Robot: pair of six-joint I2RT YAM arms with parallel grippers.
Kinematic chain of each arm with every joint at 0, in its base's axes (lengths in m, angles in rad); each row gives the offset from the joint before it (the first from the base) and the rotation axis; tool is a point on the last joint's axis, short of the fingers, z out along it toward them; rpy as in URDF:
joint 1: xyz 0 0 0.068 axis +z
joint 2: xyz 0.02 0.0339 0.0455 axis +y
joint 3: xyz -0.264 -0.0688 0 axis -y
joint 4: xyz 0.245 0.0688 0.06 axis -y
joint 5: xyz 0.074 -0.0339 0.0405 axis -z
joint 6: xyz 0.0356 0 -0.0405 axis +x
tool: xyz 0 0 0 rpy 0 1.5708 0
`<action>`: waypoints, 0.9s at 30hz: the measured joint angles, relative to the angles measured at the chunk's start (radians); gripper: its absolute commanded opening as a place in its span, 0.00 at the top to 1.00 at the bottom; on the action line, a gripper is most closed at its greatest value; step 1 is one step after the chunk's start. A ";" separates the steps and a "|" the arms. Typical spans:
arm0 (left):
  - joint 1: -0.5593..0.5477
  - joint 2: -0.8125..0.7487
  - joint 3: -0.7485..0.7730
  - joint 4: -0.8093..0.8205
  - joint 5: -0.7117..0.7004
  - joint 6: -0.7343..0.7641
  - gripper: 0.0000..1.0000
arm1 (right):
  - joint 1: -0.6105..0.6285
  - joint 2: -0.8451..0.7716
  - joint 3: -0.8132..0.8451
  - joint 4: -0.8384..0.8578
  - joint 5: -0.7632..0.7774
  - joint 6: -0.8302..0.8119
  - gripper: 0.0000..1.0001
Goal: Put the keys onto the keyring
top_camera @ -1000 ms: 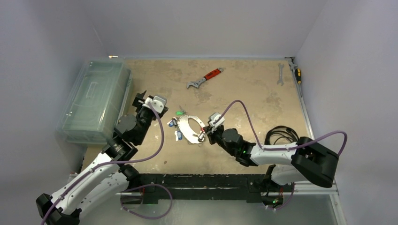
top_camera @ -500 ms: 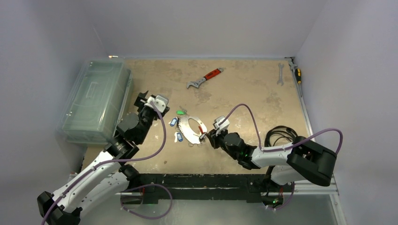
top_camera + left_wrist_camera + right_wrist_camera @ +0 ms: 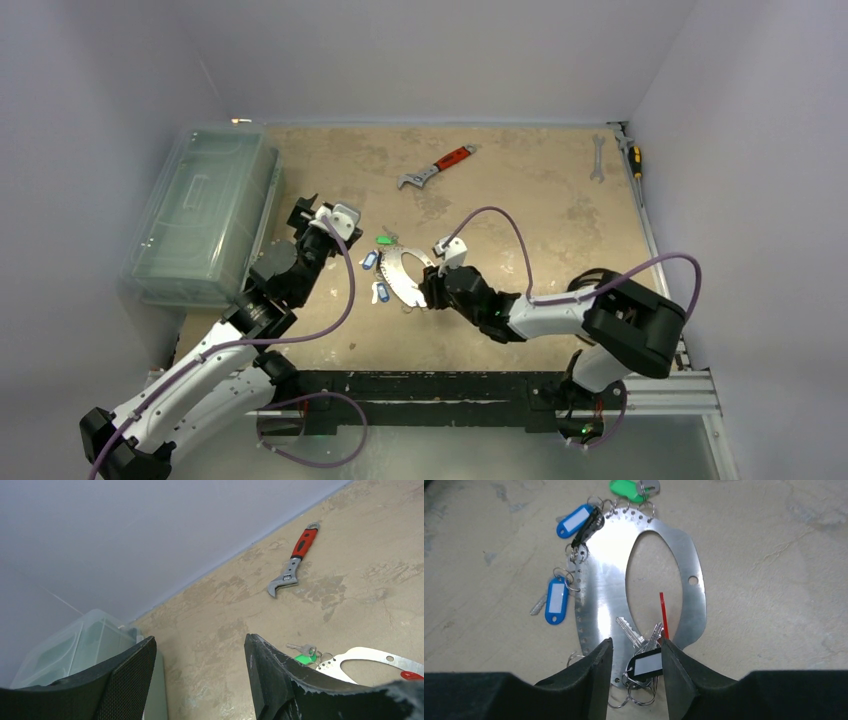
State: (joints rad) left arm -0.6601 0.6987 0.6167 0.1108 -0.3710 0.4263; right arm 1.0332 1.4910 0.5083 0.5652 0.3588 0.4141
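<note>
The keyring (image 3: 599, 580), a flat silvery plate with an oval opening, lies on the table, also seen from above as the keyring (image 3: 405, 272). Keys hang along its rim: two blue-tagged ones (image 3: 574, 521) (image 3: 556, 600) and a green-tagged one (image 3: 626, 489). A black-tagged bunch of silver keys (image 3: 647, 664) rests on the near end, beside a thin red strip (image 3: 663, 615). My right gripper (image 3: 636, 647) stands open astride that bunch, its right finger close against the tag. My left gripper (image 3: 200, 642) is open and holds nothing, left of the keyring (image 3: 370, 655).
A red-handled wrench (image 3: 437, 167) lies at the back middle. A silver spanner (image 3: 598, 158) and a screwdriver (image 3: 633, 155) sit at the back right. A clear plastic box (image 3: 205, 215) stands at the left edge. A coiled black cable (image 3: 600, 285) lies by the right arm.
My right gripper has gone from shut to open and come down at the near end of the keyring. The keyring stayed in place. The left arm barely moved.
</note>
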 measured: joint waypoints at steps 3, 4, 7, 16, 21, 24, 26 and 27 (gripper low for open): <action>0.001 0.000 0.000 0.000 0.000 0.000 0.36 | 0.000 0.055 0.036 -0.055 0.000 0.034 0.61; 0.002 0.000 0.000 0.000 0.000 0.000 0.36 | 0.000 0.068 0.043 -0.070 0.000 0.043 0.63; 0.004 -0.001 0.000 0.000 0.000 -0.001 0.36 | -0.001 0.089 0.049 -0.097 0.000 0.064 0.68; 0.005 -0.001 0.000 -0.001 0.001 -0.002 0.36 | -0.007 0.093 0.064 -0.144 0.018 0.095 0.58; 0.005 -0.001 0.000 -0.001 0.001 -0.005 0.36 | -0.007 0.072 0.066 -0.186 0.024 0.097 0.51; 0.005 0.000 0.000 -0.001 0.001 -0.008 0.36 | -0.007 0.045 0.065 -0.211 0.025 0.101 0.54; 0.005 0.000 0.000 -0.001 0.001 -0.008 0.36 | -0.007 0.029 0.062 -0.216 0.022 0.105 0.57; 0.005 0.000 0.000 -0.001 0.002 -0.008 0.36 | -0.007 0.021 0.060 -0.216 0.018 0.108 0.58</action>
State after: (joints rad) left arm -0.6548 0.6983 0.6167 0.1101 -0.3695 0.4187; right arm 1.0260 1.5120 0.5678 0.3492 0.3771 0.5220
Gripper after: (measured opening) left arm 0.644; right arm 0.448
